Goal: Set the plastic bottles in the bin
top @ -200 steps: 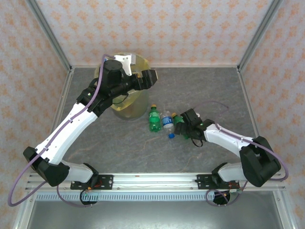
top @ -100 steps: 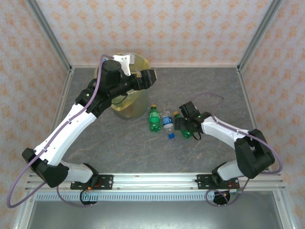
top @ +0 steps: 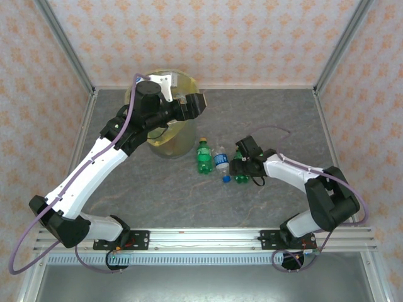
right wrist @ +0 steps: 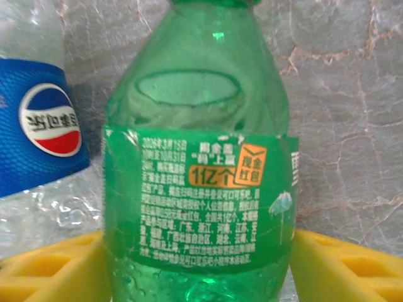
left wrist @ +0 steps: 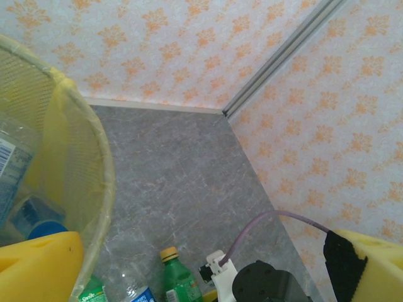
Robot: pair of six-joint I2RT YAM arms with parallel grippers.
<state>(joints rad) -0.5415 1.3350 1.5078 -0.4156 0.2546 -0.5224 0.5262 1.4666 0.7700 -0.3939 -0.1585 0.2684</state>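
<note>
Right pincer (right wrist: 198,255) is straddling green bottle (right wrist: 198,157) for pickup, grip unclear; left pincer (top: 199,104) is hanging wide-open, empty, bin (top: 167,146) just beside.

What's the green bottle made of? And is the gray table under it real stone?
The green bottle looks like thin, glossy, see-through plastic: light glints on it and its far side shows through. The table looks like gray stone with pale veins, fairly matte, but it could be a printed surface.
</note>
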